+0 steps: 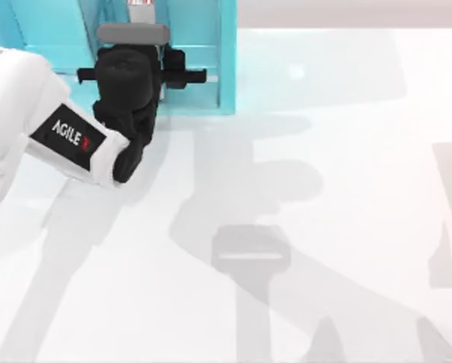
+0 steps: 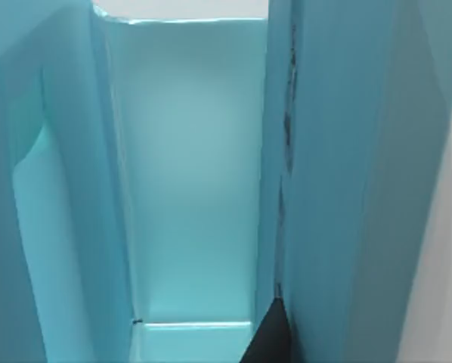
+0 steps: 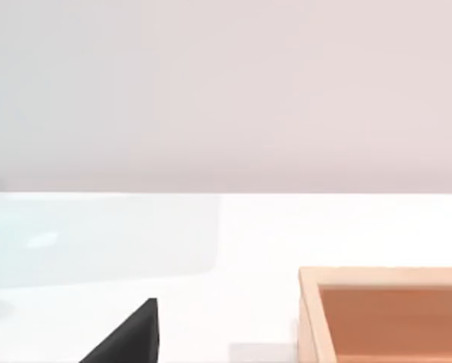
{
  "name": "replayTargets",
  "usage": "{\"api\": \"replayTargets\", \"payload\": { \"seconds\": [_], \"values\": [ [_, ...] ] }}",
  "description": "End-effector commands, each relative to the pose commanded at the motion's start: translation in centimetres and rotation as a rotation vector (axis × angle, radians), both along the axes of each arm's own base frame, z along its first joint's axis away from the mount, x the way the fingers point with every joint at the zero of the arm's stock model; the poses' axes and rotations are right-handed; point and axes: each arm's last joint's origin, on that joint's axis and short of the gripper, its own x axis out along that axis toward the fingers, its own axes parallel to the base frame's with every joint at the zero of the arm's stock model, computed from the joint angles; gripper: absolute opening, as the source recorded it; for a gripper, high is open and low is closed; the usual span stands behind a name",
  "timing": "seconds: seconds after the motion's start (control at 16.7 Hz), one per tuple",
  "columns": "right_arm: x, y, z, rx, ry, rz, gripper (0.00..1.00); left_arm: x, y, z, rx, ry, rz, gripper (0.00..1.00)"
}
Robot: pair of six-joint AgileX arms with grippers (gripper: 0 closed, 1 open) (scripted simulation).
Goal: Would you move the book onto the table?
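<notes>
My left pincer (image 1: 182, 76) reaches into the blue shelf (image 1: 227, 68) at the counter's (image 1: 324, 189) far left; I cannot tell its opening. The book (image 2: 324, 189) stands inside the shelf, against a black fingertip (image 2: 270, 340). A wooden box (image 3: 385, 314) sits right.

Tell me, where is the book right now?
The book stands in the light-blue shelf unit at the top view's upper left, with the left gripper reaching in right at it.

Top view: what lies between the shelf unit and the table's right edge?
Bare table with shadows only, from shelf unit rightward, in the top view.
</notes>
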Motion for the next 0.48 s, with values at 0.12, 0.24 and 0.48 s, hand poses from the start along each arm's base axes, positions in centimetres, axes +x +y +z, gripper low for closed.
{"api": "replayTargets", "payload": {
  "seconds": [0.12,0.24,0.48],
  "values": [
    [0.0,0.0,0.0,0.0,0.0,0.0,1.0,-0.1,-0.2,0.1,0.0,-0.001,-0.005,0.0],
    [0.0,0.0,0.0,0.0,0.0,0.0,1.0,-0.2,-0.4,0.4,0.0,0.0,-0.006,0.0],
    [0.0,0.0,0.0,0.0,0.0,0.0,1.0,-2.3,-1.4,4.4,0.0,0.011,-0.009,0.0]
  ]
}}
